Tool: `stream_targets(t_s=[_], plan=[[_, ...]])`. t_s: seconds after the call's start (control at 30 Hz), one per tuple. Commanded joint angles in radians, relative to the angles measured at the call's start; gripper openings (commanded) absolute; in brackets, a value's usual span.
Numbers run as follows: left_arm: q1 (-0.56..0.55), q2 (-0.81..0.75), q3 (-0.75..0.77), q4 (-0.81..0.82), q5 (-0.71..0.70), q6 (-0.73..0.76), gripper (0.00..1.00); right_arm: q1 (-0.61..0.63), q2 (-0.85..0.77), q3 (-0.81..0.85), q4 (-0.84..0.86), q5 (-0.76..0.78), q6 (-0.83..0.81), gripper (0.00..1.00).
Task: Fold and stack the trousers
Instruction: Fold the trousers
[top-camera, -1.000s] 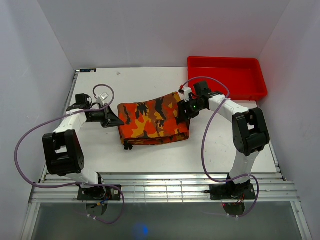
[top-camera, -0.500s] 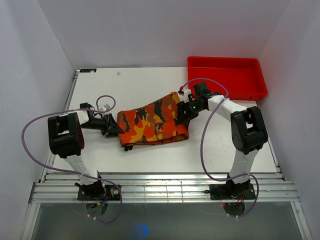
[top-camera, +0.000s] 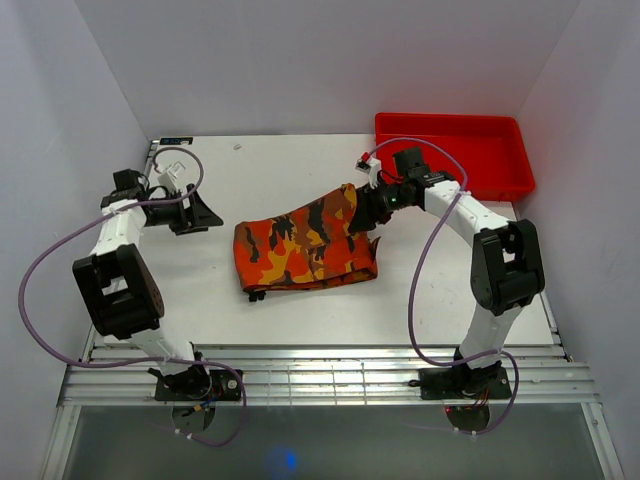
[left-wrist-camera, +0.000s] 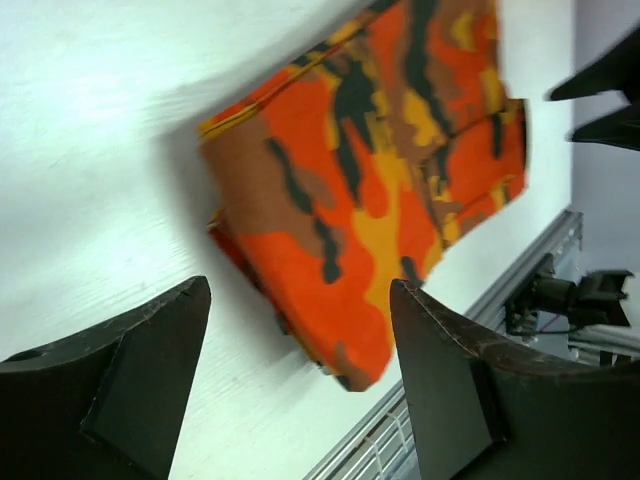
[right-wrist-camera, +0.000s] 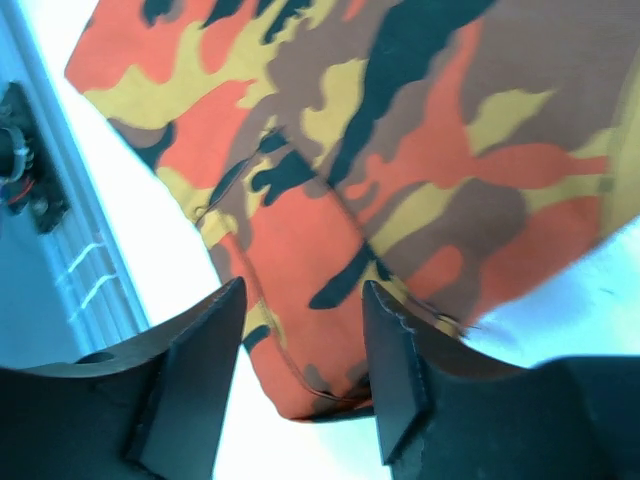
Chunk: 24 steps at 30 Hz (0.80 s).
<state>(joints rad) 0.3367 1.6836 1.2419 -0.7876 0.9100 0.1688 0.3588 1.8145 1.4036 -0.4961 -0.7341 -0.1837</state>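
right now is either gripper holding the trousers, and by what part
Nothing is held. The left gripper is open, away from the trousers; the right gripper is open over their right end.

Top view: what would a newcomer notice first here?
The orange camouflage trousers, folded into a bundle mid-table. Next comes the red tray at the far right corner. The right gripper sits at the bundle's right end, while the left gripper hangs open off to the left.
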Motion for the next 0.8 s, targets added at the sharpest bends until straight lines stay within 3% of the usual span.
stream_targets(t_s=[0.0,0.1,0.27,0.5,0.63,0.77], plan=[[-0.056,-0.071,0.033,-0.039,0.203,0.028,0.83,-0.004,0.023,-0.04,0.004,-0.134,0.01,0.54],[-0.14,-0.078,-0.034,0.052,0.282,-0.088,0.8,-0.004,0.069,-0.118,0.054,-0.148,0.041,0.51],[-0.222,-0.013,-0.246,0.266,0.248,-0.27,0.7,-0.006,0.124,-0.257,0.117,-0.12,0.134,0.49],[-0.136,0.178,-0.283,0.234,0.026,-0.236,0.55,0.02,0.075,-0.452,0.257,-0.079,0.254,0.56],[-0.091,0.2,-0.213,0.205,0.021,-0.192,0.54,0.077,0.033,-0.473,0.213,-0.083,0.21,0.58],[-0.096,0.11,-0.125,0.092,0.141,-0.046,0.65,0.066,-0.056,-0.33,0.14,-0.155,0.188,0.61]])
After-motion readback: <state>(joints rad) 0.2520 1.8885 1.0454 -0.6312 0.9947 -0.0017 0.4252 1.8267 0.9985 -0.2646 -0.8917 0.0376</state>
